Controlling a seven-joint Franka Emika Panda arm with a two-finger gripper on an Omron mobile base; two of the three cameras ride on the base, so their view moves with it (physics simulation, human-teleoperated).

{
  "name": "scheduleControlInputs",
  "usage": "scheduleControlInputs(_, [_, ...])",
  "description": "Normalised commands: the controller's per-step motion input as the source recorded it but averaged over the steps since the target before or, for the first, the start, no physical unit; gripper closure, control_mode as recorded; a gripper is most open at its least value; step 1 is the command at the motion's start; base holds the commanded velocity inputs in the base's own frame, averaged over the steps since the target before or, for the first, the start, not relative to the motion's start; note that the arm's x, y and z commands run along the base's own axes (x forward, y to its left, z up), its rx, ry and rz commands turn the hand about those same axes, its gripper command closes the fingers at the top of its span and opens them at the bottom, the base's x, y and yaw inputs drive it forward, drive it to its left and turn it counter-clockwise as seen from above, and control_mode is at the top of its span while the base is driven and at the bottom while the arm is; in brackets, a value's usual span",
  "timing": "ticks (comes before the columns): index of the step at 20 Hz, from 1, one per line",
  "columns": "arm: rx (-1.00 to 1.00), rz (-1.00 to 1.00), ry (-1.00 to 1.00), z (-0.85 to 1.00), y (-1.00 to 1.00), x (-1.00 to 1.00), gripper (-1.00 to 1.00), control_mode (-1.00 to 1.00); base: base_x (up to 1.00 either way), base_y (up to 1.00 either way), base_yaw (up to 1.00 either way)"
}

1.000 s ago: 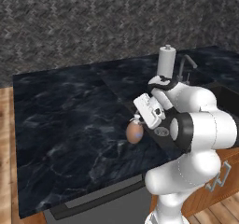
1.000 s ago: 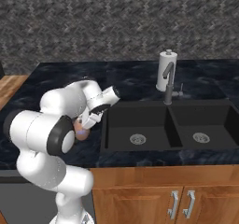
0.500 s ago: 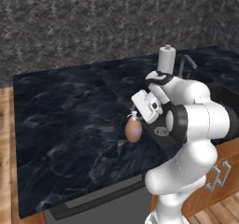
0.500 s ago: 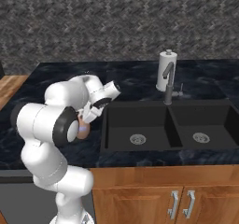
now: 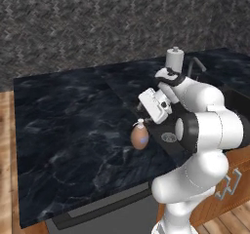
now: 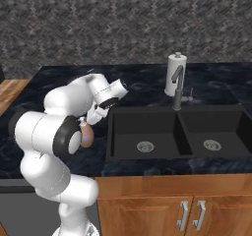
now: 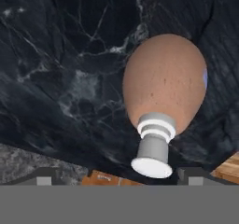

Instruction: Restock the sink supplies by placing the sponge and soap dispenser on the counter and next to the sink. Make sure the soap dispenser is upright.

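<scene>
hand view: soap dispenser (image 7: 164,94) right up close, pump toward the lens | gripper (image 7: 115,174) jaws spread wide either side of the pump, not touching | left base view: standing upright on the counter (image 5: 68,126), just left of the sink (image 6: 174,132) | farther back: white cylinder (image 6: 173,74) behind the faucet (image 6: 178,87)

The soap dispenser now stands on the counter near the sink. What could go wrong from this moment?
1. The soap dispenser is rounded, with its pump top close between the open fingers; a sideways pull-out could tip it.
2. It stands on the counter close to the sink rim, so a knock might send it rolling into the basin.
3. No sponge appears beside the sink, so that part may remain undone.
</scene>
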Motion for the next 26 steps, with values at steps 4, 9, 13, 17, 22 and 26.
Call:
scheduleControlInputs(4, [-0.01, 0.0, -0.1, 0.69, 0.11, -0.38, -1.0, -1.0, 0.0, 0.0, 0.0])
scheduleControlInputs(9, [-0.12, 0.01, -0.18, 0.42, 0.34, -0.74, -1.0, -1.0, 0.0, 0.0, 0.0])
scheduleControlInputs(13, [-0.27, 0.09, -0.21, 0.07, 0.45, -0.97, -1.0, -1.0, 0.0, 0.0, 0.0])
scheduleControlInputs(17, [-0.42, 0.13, -0.22, -0.04, 0.39, -0.99, -1.0, -1.0, 0.0, 0.0, 0.0])
scheduleControlInputs(22, [-0.36, 0.26, -0.22, -0.17, 0.2, -0.64, -1.0, -1.0, 0.0, 0.0, 0.0])
scheduleControlInputs(26, [-0.23, 0.34, -0.12, -0.14, 0.03, -0.24, -1.0, -1.0, 0.0, 0.0, 0.0])
